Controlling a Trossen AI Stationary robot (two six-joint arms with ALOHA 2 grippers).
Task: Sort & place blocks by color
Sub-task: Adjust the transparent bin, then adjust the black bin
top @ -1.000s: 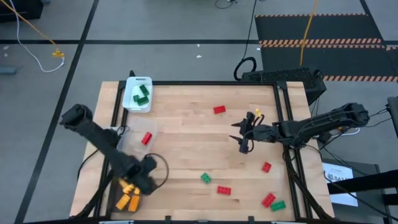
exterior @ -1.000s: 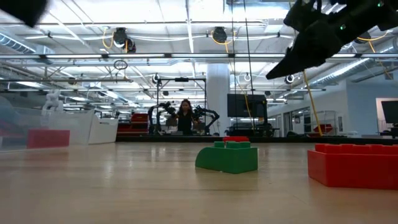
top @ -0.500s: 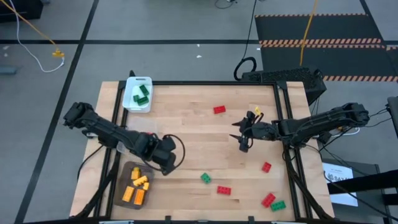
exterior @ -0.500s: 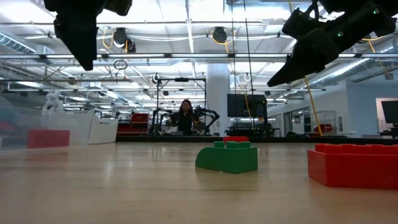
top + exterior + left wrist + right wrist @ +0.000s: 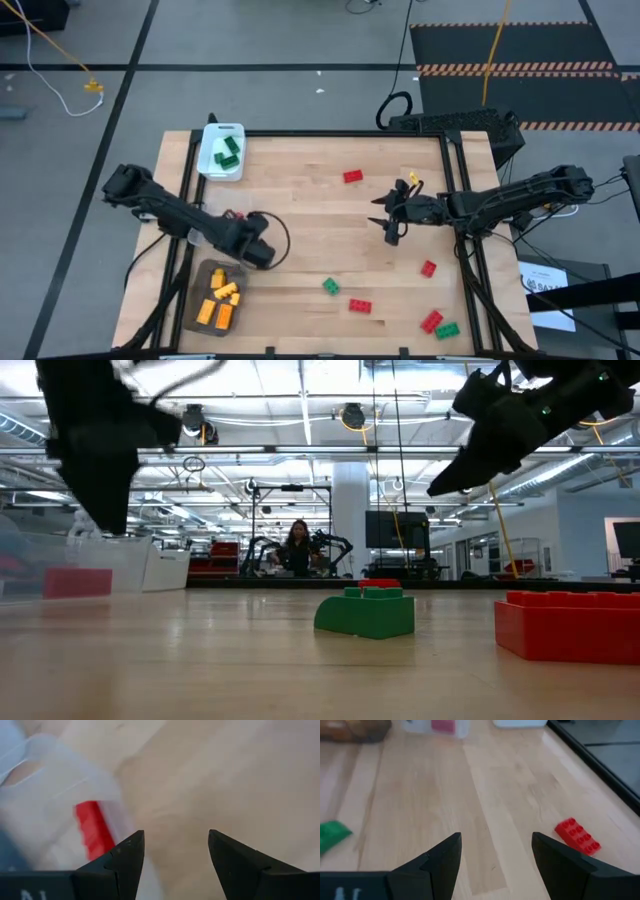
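Red, green and yellow blocks are spread about. Yellow blocks (image 5: 219, 300) lie in a dark tray (image 5: 196, 292), green blocks (image 5: 226, 152) in a white tray (image 5: 208, 165), and one red block (image 5: 92, 831) in a clear tray (image 5: 47, 785). Loose red blocks (image 5: 352, 176) (image 5: 360, 306) and green blocks (image 5: 330, 286) (image 5: 446, 329) rest flat on the wood. My left gripper (image 5: 258, 252) hangs open above bare table beside the clear tray, pointing steeply down. My right gripper (image 5: 388, 225) hovers open at mid right, holding nothing.
A black rail (image 5: 455, 200) frames the table. More red blocks (image 5: 428, 267) (image 5: 432, 321) lie at the near right. In the low view a green block (image 5: 365, 612) and a red block (image 5: 570, 625) sit close by. A person stands far off in the room (image 5: 298, 548).
My left gripper has swung from above the dark tray at the near left toward the table's middle and far side, ending beside the clear tray, and it has turned about on the way. The dark tray with its yellow blocks is now uncovered.
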